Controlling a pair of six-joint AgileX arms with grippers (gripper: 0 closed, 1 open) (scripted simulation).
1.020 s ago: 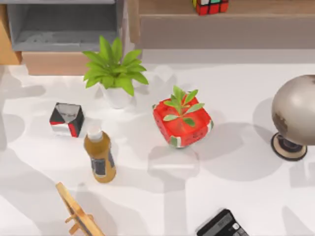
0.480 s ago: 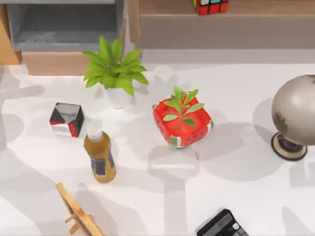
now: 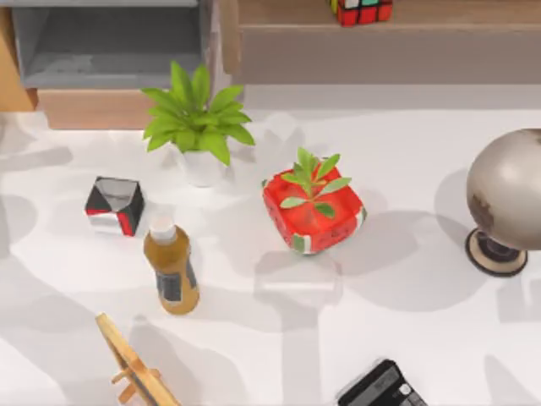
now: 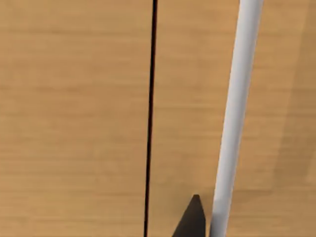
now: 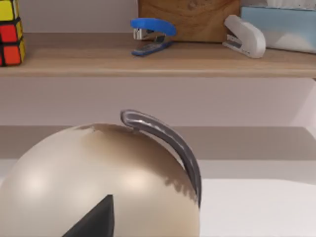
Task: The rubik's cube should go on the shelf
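1. Top view: the rubik's cube already sits on the shelf at the far edge, a little right of centre, apart from the red planter in mid-worktop. The globe stands at the right; the leafy pot, triangle-faced box and bottle stand to the left.
2. Left wrist view: a dark finger tip of the left tool points at a wooden panel; whether that tool is wide or narrow cannot be told.
3. Right wrist view: the right tool hangs in front of the globe, looking toward the shelf, where the cube stands left of a blue stapler and a white one. Its spread cannot be told.
4. Judgement: the placing looks done; any retreat should stay high and slow, clear of the globe.
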